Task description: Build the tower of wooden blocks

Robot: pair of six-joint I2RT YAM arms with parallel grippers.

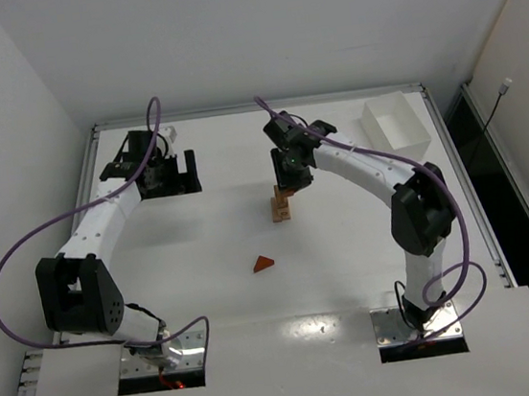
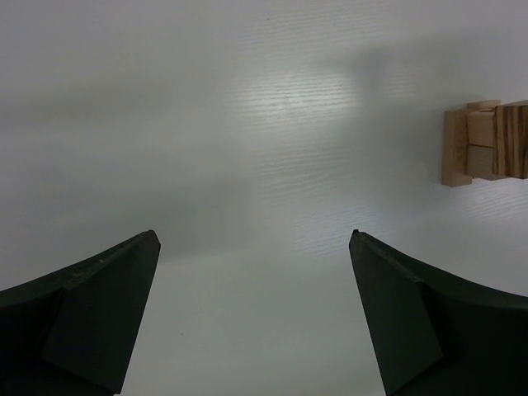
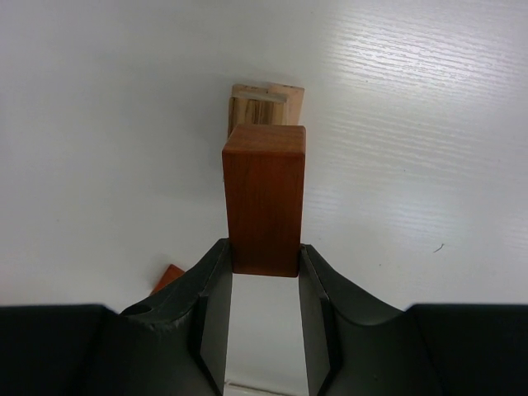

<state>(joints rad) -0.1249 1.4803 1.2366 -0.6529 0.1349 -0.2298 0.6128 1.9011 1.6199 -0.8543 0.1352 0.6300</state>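
Pointing at the overhead view, one observer asks, "Where does the tower (image 1: 282, 207) stand, and what does it look like?"

"Near the middle of the table (image 1: 210, 306), narrow and upright," the other answers. "The left wrist camera shows it made of light tan wood blocks (image 2: 483, 144) with a visible grain: a slim slab at one end and squarer pieces packed against it."

"What about the right gripper (image 3: 264, 252)?"

"It hangs directly over the stack. Its fingers (image 3: 210, 305) pinch the near end of a reddish-brown block (image 3: 264, 198), a smooth rectangular brick, one finger on each side face. Past the brick, the tan top of the stack shows. Whether the brick touches the stack, neither view lets her tell."

"And the left gripper (image 2: 254, 239)?"

"It sits at the tower's 10 o'clock, well apart from it. Its fingers are spread wide over bare table, with nothing between them. The stack shows at the 3 o'clock edge of its camera's view."

"Any loose pieces?"

"One reddish-brown wedge (image 1: 264, 264), triangular, lies flat on the table at the tower's 7 o'clock, apart from it. A corner of it also peeks out beside the right gripper's finger. A white box (image 1: 394, 126) sits at the tower's 2 o'clock, near the far corner of the table."
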